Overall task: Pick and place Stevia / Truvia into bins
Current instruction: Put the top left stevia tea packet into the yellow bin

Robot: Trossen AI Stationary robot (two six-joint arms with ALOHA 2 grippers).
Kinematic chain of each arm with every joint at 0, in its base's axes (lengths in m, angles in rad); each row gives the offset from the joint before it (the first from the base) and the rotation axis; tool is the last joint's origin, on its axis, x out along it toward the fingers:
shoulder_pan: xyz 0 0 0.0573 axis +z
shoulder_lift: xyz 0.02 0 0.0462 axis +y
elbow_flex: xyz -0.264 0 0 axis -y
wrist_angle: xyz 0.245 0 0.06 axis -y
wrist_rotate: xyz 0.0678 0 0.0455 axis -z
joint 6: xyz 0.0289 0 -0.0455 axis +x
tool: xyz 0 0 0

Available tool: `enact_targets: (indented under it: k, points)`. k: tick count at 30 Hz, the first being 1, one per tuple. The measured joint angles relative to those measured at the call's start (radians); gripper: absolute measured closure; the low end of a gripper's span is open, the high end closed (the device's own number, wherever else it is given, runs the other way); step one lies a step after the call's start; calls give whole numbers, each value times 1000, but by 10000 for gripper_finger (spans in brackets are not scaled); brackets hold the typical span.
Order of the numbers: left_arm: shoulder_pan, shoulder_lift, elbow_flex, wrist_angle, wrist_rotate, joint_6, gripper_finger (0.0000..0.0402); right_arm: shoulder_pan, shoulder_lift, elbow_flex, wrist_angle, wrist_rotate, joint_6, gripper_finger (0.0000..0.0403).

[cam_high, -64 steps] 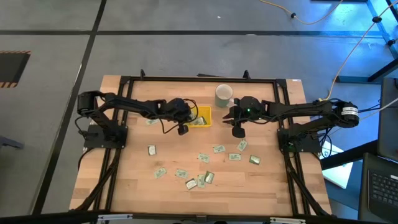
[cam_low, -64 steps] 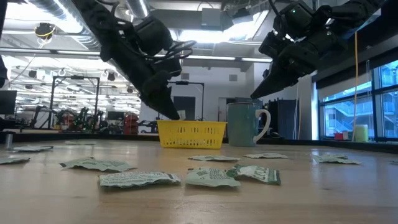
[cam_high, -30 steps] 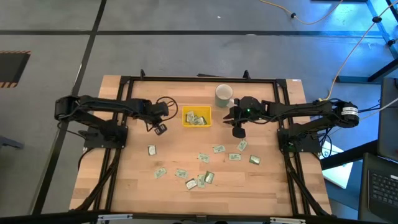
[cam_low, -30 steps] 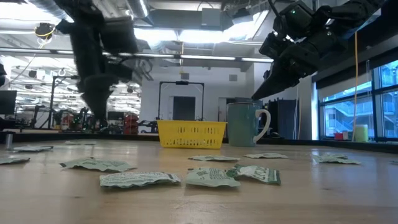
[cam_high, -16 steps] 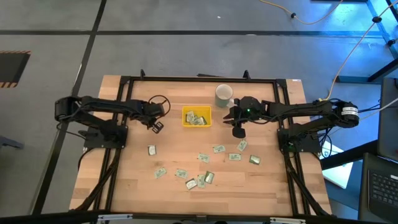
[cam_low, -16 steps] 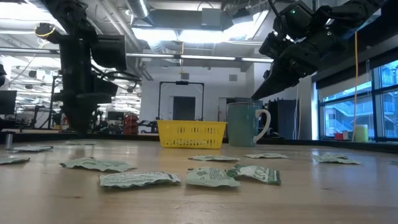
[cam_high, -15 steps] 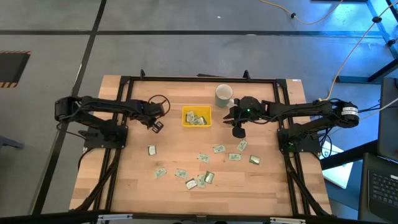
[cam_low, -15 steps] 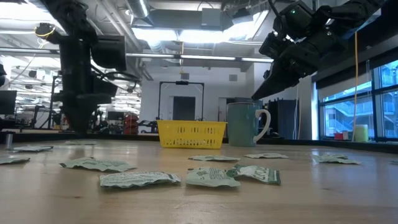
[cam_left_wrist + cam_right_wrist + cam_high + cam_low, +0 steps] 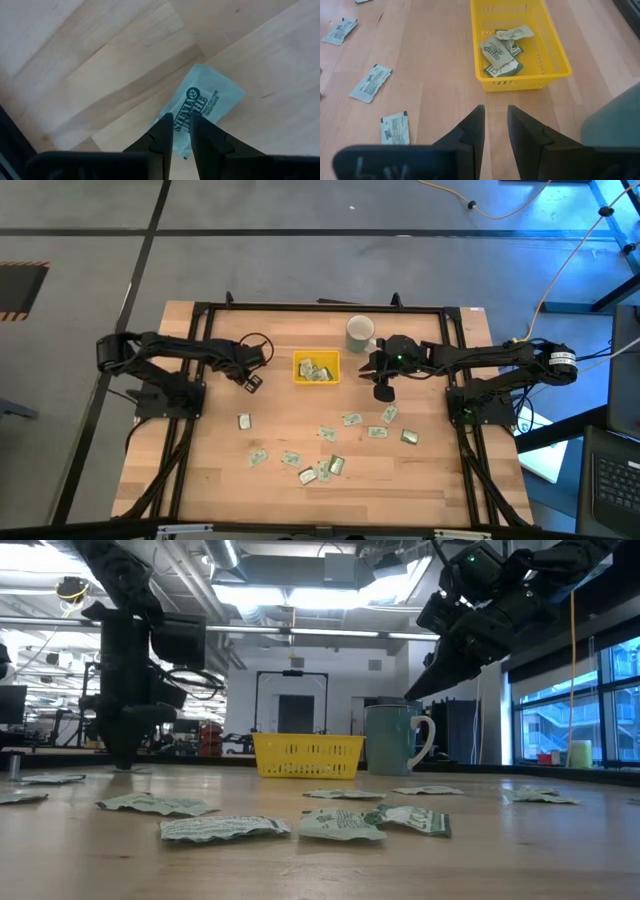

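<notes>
The mesh-walled yellow plastic tray [image 9: 316, 368] sits upper centre of the wooden table [image 9: 210, 470]; the high and right wrist views show crinkled sachets inside [image 9: 500, 52]. The left gripper [image 9: 180, 125], fingers narrowly parted, hovers over a flat pale-green packet [image 9: 202, 107]. The right gripper [image 9: 495, 117], empty, fingers slightly apart, hangs beside the glazed mug [image 9: 359, 333].

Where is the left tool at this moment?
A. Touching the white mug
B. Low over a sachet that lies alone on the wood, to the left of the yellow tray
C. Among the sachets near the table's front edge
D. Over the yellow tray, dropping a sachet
B: the left tool points down at a single Stevia sachet lying on bare wood, left of the yellow tray.
</notes>
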Motion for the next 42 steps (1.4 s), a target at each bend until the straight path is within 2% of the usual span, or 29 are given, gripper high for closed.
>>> enact_targets:
  k: [5,16,21,28,35,42]
  points:
    - [16,47,5,-5,20,-6,345,0,0,0,0,0,0,315]
    - [18,48,4,2,43,-8,394,0,0,0,0,0,0,315]
    - [18,49,4,2,46,5,398,0,0,0,0,0,0,315]
    - [18,49,4,3,45,53,399,0,0,0,0,0,0,315]
    - [-3,44,56,8,30,209,399,0,0,0,-1,0,0,315]
    - [-3,35,86,41,35,272,400,0,0,0,-2,0,0,315]
